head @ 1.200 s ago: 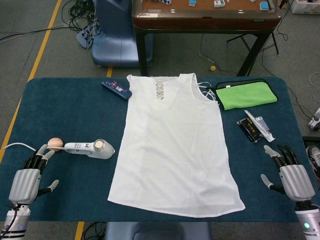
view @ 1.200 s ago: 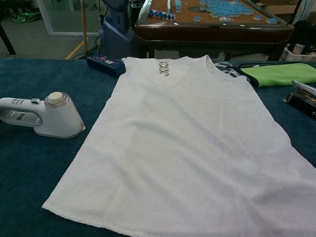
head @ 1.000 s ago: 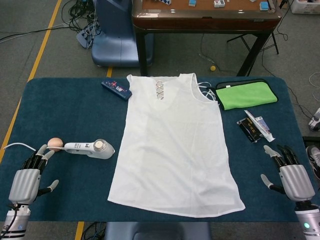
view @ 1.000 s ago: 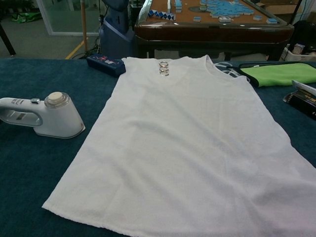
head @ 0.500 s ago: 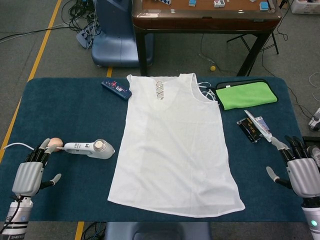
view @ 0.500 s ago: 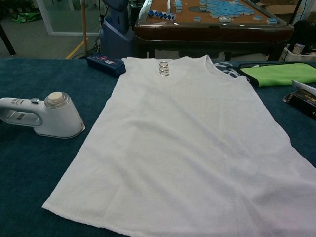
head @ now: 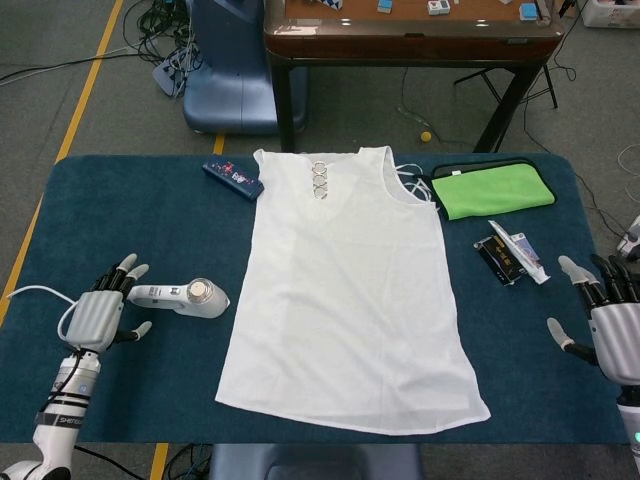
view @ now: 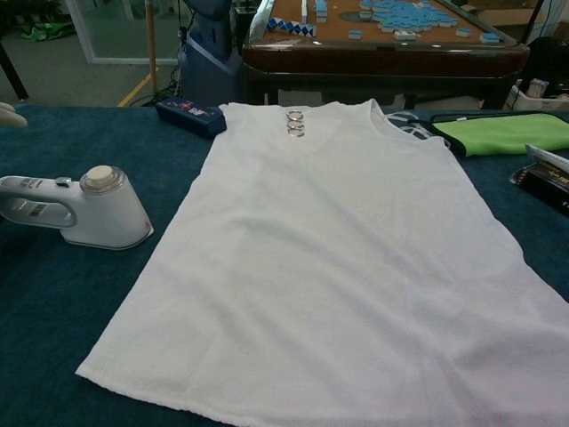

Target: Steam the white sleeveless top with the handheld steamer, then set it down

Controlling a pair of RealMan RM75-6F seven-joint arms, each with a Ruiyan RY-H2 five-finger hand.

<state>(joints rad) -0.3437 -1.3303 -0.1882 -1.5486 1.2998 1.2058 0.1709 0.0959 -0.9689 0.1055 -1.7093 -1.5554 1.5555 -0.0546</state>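
The white sleeveless top (head: 345, 290) lies flat in the middle of the blue table, neckline with metal rings at the far side; it fills most of the chest view (view: 347, 240). The white handheld steamer (head: 180, 297) stands upright on its base left of the top, its handle pointing left (view: 76, 212). My left hand (head: 100, 313) hovers open just left of the steamer's handle, fingers spread, holding nothing. My right hand (head: 608, 325) is open near the table's right edge, apart from everything. Only a fingertip of the left hand shows at the chest view's left edge.
A dark blue box (head: 233, 178) lies beyond the top's left shoulder. A green cloth (head: 492, 190) on a black mat lies at the far right, with a small packet and tube (head: 510, 255) in front of it. A wooden table (head: 410, 30) stands behind.
My left hand has moved right, coming next to the steamer's handle. My right hand has risen. The top and steamer have not moved.
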